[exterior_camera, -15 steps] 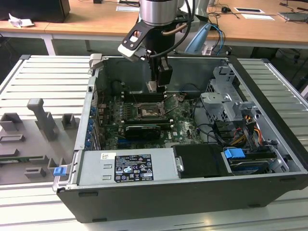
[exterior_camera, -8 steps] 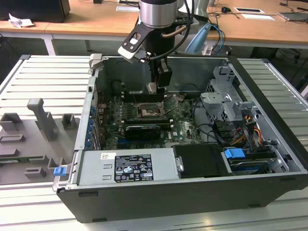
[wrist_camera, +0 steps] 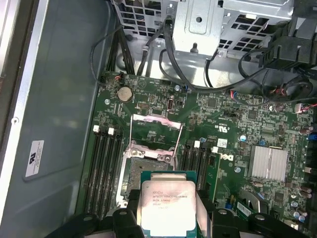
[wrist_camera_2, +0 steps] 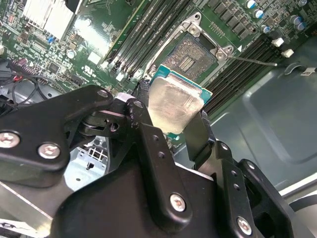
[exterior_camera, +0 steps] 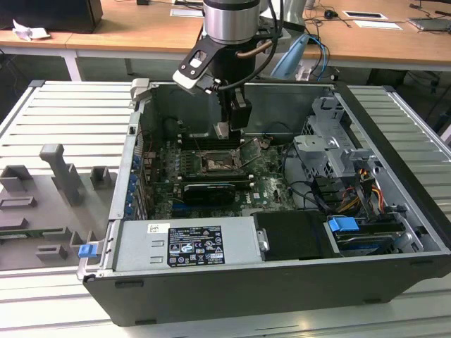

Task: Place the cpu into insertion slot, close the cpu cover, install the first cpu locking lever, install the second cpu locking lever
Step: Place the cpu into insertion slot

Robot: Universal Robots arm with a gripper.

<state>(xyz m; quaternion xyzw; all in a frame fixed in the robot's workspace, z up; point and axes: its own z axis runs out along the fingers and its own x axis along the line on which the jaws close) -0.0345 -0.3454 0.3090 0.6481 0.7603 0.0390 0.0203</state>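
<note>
The arm (exterior_camera: pixel 229 21) reaches straight down into the open computer case (exterior_camera: pixel 211 296), its tool (exterior_camera: pixel 224 129) pointing at the board (wrist_camera: pixel 223 114). The tool is clamped on the chip (wrist_camera_2: pixel 173 106) by two opposite edges — flat, metal top up — holding it in the air just above the socket (wrist_camera: pixel 144 166), whose cover (wrist_camera: pixel 154 130) stands swung open.

Shows dull, smeared silver metal on the cpu (wrist_camera_2: pixel 173 106), matt black plastic on the gripper (wrist_camera_2: pixel 171 118), shiny bare metal around the insertion slot (wrist_camera_2: pixel 194 55), glossy green circuit board (wrist_camera: pixel 223 114), grey sheet-metal case (wrist_camera: pixel 64 99).
</note>
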